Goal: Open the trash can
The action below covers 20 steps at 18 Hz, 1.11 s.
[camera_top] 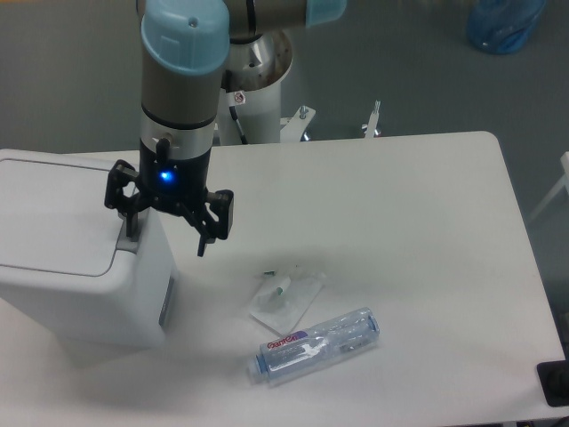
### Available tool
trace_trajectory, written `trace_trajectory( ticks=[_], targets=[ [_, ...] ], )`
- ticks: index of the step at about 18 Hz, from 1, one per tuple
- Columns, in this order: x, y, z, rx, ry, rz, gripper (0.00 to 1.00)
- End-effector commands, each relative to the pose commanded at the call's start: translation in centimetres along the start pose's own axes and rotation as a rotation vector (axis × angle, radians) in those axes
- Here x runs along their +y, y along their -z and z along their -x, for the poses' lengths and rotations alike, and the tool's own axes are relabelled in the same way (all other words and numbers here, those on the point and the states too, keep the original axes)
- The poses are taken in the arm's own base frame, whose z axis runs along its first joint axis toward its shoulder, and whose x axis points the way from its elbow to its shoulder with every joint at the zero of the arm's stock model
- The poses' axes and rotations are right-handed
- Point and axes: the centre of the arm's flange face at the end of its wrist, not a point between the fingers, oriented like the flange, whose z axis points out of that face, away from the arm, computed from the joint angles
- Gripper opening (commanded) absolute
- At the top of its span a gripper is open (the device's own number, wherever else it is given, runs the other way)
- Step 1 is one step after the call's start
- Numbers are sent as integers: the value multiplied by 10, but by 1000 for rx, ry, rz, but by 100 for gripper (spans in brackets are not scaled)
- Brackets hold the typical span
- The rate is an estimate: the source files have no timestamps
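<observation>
1. Standing at the left edge of the white tabletop (409, 213) is the large white boxy plastic trash can (71, 258) with rounded corners; its flat lid is lying closed.
2. The black two-finger gripper (165, 233) is hanging over the bin's right rim, with a blue light glowing on its body.
3. Its fingers are spreading wide: one fingertip (132, 231) is sitting at the grey push tab (127, 243) on the rim, though I cannot tell whether it is pressing on it, and the other is pointing down over bare tabletop just beside the bin's right wall.
4. A grey slot (165, 307) is showing on the bin's right side wall.
5. A crumpled clear plastic wrapper (286, 298) with a small green piece on it is lying nearer the front edge, well apart from the bin.
6. A clear plastic water bottle (313, 345) with a purple label is lying on its side just in front of the wrapper, near the front edge.
</observation>
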Motion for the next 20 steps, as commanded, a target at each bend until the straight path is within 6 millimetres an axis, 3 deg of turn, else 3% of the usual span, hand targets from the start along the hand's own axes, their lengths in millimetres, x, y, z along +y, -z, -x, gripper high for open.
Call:
trace_trajectory(
  ticks=[14,17,20],
  targets=[
    [0,-1,2,-17,-1,4,100],
    [-4,8,10,-29,4,-17,100],
    [-6,17,30,-51,5,-40,100]
  ],
)
